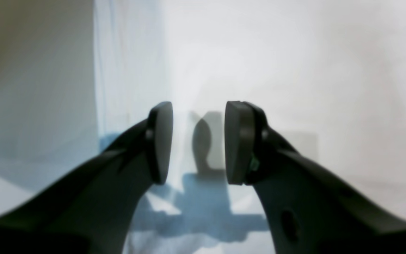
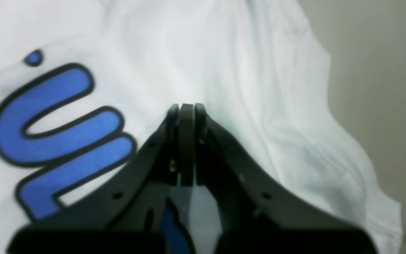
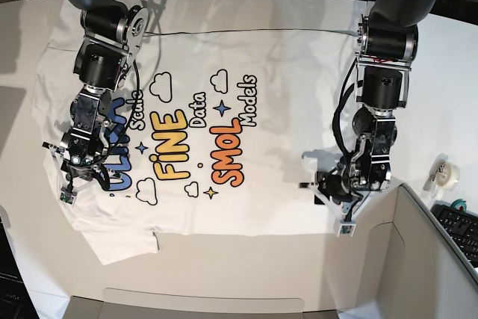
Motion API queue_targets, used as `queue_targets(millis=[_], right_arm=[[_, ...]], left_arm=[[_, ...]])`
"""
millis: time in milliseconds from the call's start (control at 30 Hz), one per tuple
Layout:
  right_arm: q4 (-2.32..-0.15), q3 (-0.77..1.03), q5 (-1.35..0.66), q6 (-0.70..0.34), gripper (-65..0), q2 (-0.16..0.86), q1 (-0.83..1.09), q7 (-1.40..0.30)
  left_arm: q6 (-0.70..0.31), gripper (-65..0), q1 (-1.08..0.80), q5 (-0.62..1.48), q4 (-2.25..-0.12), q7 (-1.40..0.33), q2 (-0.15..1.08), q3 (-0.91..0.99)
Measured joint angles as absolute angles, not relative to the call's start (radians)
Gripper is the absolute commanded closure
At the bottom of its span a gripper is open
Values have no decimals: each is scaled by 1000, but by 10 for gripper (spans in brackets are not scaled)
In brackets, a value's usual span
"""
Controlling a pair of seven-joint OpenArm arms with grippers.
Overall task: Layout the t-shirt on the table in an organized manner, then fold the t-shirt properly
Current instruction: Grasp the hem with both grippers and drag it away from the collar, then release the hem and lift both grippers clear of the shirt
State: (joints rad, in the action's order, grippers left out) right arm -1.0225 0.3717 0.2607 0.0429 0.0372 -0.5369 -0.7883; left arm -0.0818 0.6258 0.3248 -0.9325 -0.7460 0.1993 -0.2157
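Observation:
The white t-shirt (image 3: 291, 110) lies spread on the table (image 3: 254, 263) with its print facing up. My right gripper (image 2: 186, 106) is shut, its pads pressed together over the cloth (image 2: 241, 70) beside the blue letters. In the base view my right gripper (image 3: 73, 166) sits over the shirt's left part. My left gripper (image 1: 199, 109) is open with nothing between its pads, just above white cloth (image 1: 294, 70) near the shirt's edge. The base view shows my left gripper (image 3: 323, 184) at the shirt's right side.
A grey box (image 3: 437, 259) stands at the right front, and another grey edge (image 3: 187, 308) runs along the bottom. A tape roll (image 3: 441, 172) and a keyboard (image 3: 459, 225) lie at the far right. Bare table (image 1: 30, 70) shows left of the cloth edge.

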Motion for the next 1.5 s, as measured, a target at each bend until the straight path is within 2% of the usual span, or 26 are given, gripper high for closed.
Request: queue_targets(millis=[167, 333, 433, 567, 733, 800, 933, 1100, 1300, 1400, 1500], right_arm=[[-1207, 367, 263, 46, 0, 36, -538, -782], [-1468, 367, 265, 47, 0, -2, -403, -795], [-1640, 364, 257, 38, 0, -38, -291, -900], [-1855, 368, 255, 42, 0, -37, -173, -953], [-2038, 431, 33, 34, 0, -54, 4, -1053], [-2042, 516, -76, 45, -8, -51, 49, -1063], [-2029, 767, -477, 49, -96, -37, 153, -1118], [-2028, 974, -829, 39, -113, -43, 248, -1212], [-2025, 1145, -1021, 41, -114, -53, 386, -1210], [-1994, 1185, -1112, 40, -117, -53, 430, -1212], [-1923, 1206, -1133, 34, -177, -45, 449, -1206]], left_arm=[[-87, -231, 639, 329, -1160, -832, 203, -215], [-89, -209, 563, 328, -1405, -961, 234, -209], [-91, -229, 443, 329, -1585, -1049, 234, -131], [-89, -274, 363, 324, -1767, -1158, 234, -35], [-90, -275, 270, 325, -1914, -1208, 239, 31], [-93, -276, 218, 327, -1938, -1232, 256, 32], [-101, -276, 173, 327, -1979, -1205, 308, 40], [-197, -277, 82, 398, -1987, -1209, 354, 52], [-282, -277, 6, 485, -1985, -1206, 351, 181], [-281, -277, -29, 525, -1985, -1208, 353, 210], [-282, -277, -48, 536, -1984, -1207, 352, 210]])
